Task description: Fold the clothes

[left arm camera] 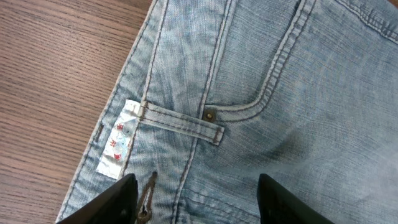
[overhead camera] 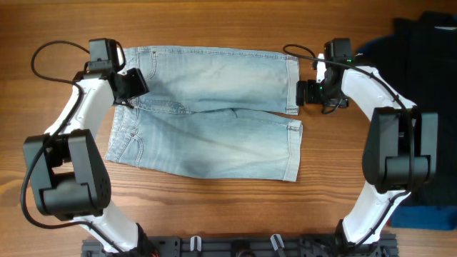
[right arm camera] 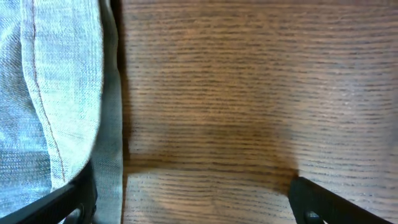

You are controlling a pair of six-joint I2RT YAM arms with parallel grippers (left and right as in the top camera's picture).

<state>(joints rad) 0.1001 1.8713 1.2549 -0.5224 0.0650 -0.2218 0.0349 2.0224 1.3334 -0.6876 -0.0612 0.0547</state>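
Observation:
The light blue denim shorts (overhead camera: pixel 207 107) lie spread flat on the wooden table, waistband to the left and both legs pointing right. My left gripper (overhead camera: pixel 132 86) hovers over the waistband's upper part. In the left wrist view it (left arm camera: pixel 196 202) is open, with flat denim, a belt loop (left arm camera: pixel 183 124) and a white label (left arm camera: pixel 117 144) beneath it. My right gripper (overhead camera: pixel 305 93) stands at the upper leg's hem. In the right wrist view it (right arm camera: pixel 193 199) is wide open: one finger (right arm camera: pixel 71 202) is over the hem edge (right arm camera: pixel 109 93), and bare table lies between the jaws.
A pile of dark garments (overhead camera: pixel 428 43) sits at the table's back right corner, and a blue piece (overhead camera: pixel 428 214) shows at the front right. A black rail (overhead camera: pixel 235 246) runs along the front edge, where both arm bases stand.

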